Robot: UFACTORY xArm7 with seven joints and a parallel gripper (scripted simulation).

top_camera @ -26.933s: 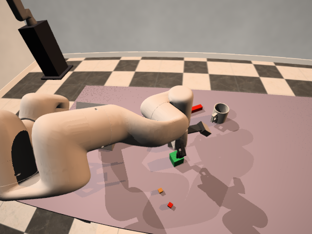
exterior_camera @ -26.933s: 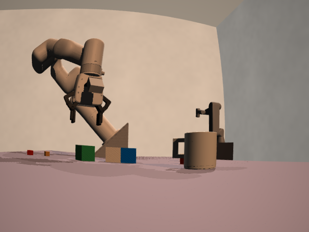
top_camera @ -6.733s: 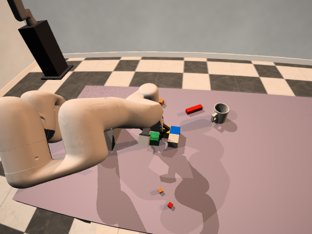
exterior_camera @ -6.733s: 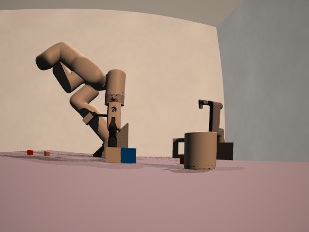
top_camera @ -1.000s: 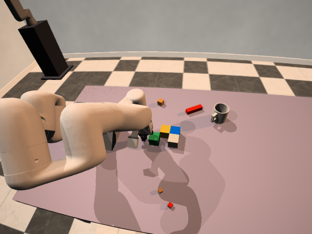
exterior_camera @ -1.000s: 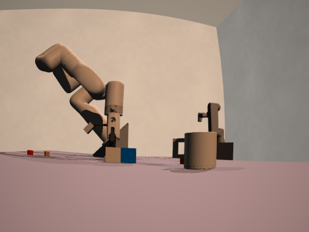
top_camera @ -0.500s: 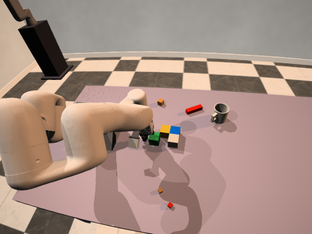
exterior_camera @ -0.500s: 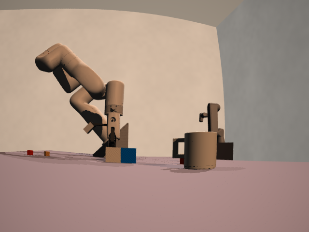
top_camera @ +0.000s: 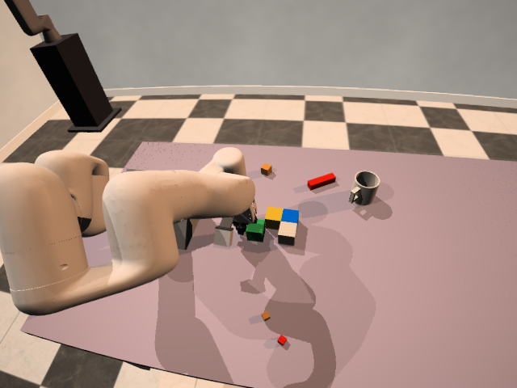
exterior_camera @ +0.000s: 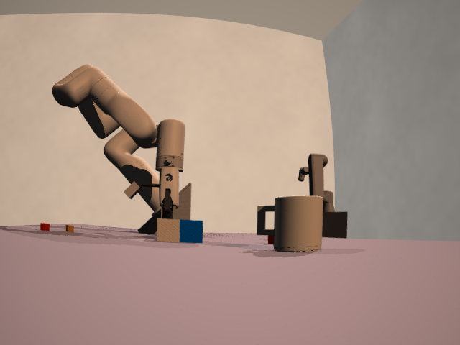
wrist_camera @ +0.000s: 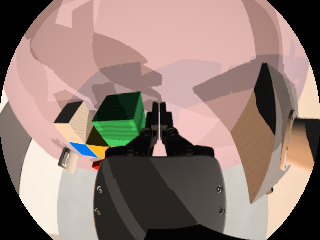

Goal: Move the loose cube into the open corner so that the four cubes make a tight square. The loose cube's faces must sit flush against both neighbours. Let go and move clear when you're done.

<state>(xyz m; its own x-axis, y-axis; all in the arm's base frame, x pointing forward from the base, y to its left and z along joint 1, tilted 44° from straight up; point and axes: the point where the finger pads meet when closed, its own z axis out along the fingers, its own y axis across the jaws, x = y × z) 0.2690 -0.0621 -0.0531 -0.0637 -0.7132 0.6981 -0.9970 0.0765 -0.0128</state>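
The loose green cube [top_camera: 254,231] lies on the mat just left of the beige cube [top_camera: 287,232] and in front of the yellow cube [top_camera: 274,217], with a gap of most of a cube's width to the beige one. The blue cube [top_camera: 290,216] sits behind the beige one. My gripper [top_camera: 241,225] is shut and empty, its fingertips low at the green cube's left side. In the wrist view the closed fingers stand right beside the green cube [wrist_camera: 120,120]. In the exterior view the gripper [exterior_camera: 167,209] stands behind the beige [exterior_camera: 167,230] and blue [exterior_camera: 190,231] cubes; the green cube is hidden.
A grey mug [top_camera: 364,187] and a red bar [top_camera: 321,180] lie behind and to the right. A small orange cube [top_camera: 266,168] lies behind. Small orange [top_camera: 265,315] and red [top_camera: 282,339] cubes lie in front. The grey piece just left of the gripper is part of the robot.
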